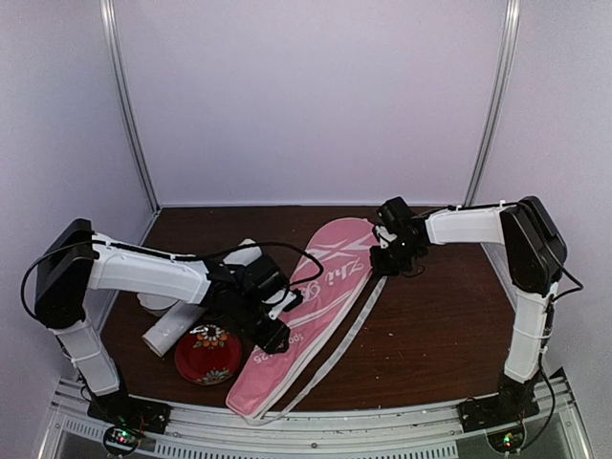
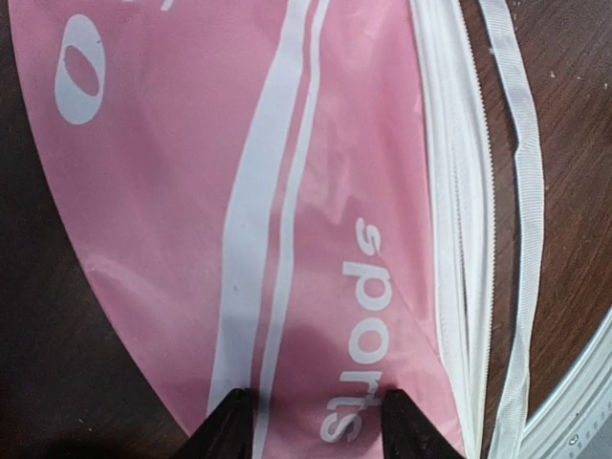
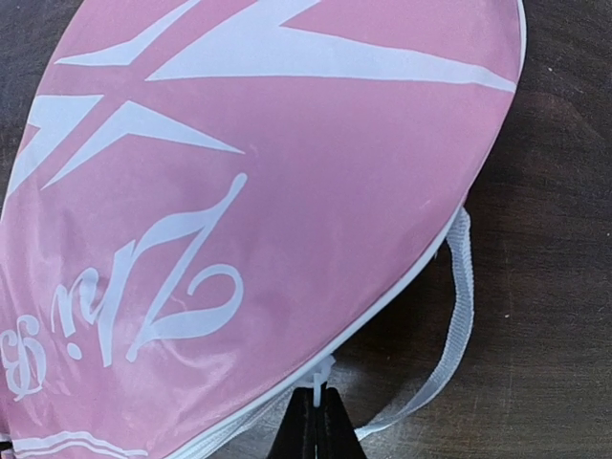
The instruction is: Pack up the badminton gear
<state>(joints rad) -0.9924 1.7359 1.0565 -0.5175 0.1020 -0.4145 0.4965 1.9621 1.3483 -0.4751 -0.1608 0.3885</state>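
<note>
Pink bag (image 1: 320,296) lies flat on the bench (image 1: 435,330), on a diagonal: wide rounded end far and centre-right, narrow end toward the near edge. Contents hidden. No racquets or shuttlecocks in view, so cannot tell if they are inside.

Right gripper (image 3: 316,426) narrow, pinched on the white zipper pull (image 3: 321,376) at the right rim of the wide end. Left gripper (image 2: 316,432) wide, its fingers straddling the "sports" lettering on the narrow half. Cannot tell whether the pads press the fabric. Zipper (image 2: 457,191) runs along the bag's right edge, with the loose strap (image 3: 461,287) just outside it.

Judgement: step in hand is working the zip. Next move calls for a pull that follows the curved rim, with the left gripper bearing down so the fabric does not drag along. The strap could snag.

White tube (image 1: 164,332) lies outside the bag to its left, by the red floral plate (image 1: 203,363), under the left arm. Open bench right of the bag and behind it; the near edge is close to the narrow end
</note>
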